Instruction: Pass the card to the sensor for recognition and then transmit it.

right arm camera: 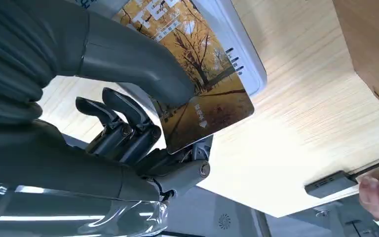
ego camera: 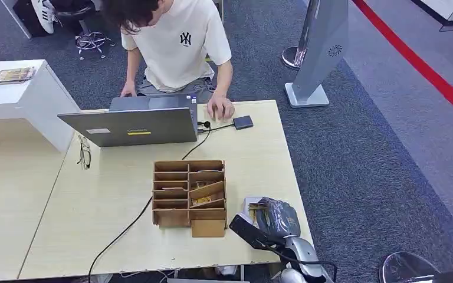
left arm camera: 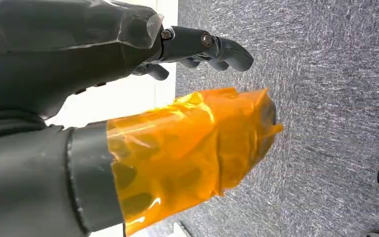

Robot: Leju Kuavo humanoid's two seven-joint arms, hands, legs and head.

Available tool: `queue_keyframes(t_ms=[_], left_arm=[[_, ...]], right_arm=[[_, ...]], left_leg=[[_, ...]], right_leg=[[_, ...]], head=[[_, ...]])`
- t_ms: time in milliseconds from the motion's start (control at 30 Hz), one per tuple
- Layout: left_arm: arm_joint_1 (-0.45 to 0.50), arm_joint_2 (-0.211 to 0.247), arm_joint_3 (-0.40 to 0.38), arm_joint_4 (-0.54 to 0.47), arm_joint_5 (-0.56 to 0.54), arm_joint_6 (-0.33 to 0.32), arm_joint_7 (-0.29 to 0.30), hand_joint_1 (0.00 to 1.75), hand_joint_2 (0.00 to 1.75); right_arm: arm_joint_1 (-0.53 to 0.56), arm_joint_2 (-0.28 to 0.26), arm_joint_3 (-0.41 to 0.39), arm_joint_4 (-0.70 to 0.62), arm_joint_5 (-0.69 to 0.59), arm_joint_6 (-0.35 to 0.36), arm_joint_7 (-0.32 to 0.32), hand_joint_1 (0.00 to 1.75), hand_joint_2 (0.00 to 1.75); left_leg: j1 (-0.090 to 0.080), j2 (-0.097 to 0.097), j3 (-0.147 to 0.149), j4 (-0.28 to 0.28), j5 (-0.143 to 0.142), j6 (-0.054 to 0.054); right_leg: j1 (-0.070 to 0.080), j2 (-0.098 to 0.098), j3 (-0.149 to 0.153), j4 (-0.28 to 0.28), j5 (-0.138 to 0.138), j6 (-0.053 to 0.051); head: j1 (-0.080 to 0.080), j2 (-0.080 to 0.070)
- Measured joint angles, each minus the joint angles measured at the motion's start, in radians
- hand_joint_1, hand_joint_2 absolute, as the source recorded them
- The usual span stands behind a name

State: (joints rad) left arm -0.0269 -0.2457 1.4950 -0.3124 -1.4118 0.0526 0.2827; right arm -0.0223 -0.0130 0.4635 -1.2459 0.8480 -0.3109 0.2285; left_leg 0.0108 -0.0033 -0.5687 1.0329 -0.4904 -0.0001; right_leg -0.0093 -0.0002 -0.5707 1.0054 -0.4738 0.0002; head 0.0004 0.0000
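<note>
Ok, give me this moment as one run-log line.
right hand: pinches card, over white sensor | left hand: holds nothing, off table | transmit: not yet done

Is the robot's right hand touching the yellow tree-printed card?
Touching. The right wrist view shows the right hand with its grey thumb pressed on the yellow tree-printed card and dark fingers beneath it.

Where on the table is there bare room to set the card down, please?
Bare wood lies left of the cardboard organizer, below the glasses, apart from the black cable. Crowded: the far edge with the laptop, and the near right corner, where the right hand holds the card.
</note>
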Motion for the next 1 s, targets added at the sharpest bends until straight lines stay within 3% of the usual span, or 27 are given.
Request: queue_keyframes(t_ms=[1000], left_arm=[[0.000, 0.000, 0.000, 0.000, -0.002, 0.000, -0.002, 0.00, 0.00]], right_arm=[[0.000, 0.007, 0.000, 0.000, -0.001, 0.001, 0.000, 1.75, 1.75]], left_leg=[[0.000, 0.000, 0.000, 0.000, 0.000, 0.000]], right_leg=[[0.000, 0.000, 0.000, 0.000, 0.000, 0.000]], head=[[0.000, 0.000]])
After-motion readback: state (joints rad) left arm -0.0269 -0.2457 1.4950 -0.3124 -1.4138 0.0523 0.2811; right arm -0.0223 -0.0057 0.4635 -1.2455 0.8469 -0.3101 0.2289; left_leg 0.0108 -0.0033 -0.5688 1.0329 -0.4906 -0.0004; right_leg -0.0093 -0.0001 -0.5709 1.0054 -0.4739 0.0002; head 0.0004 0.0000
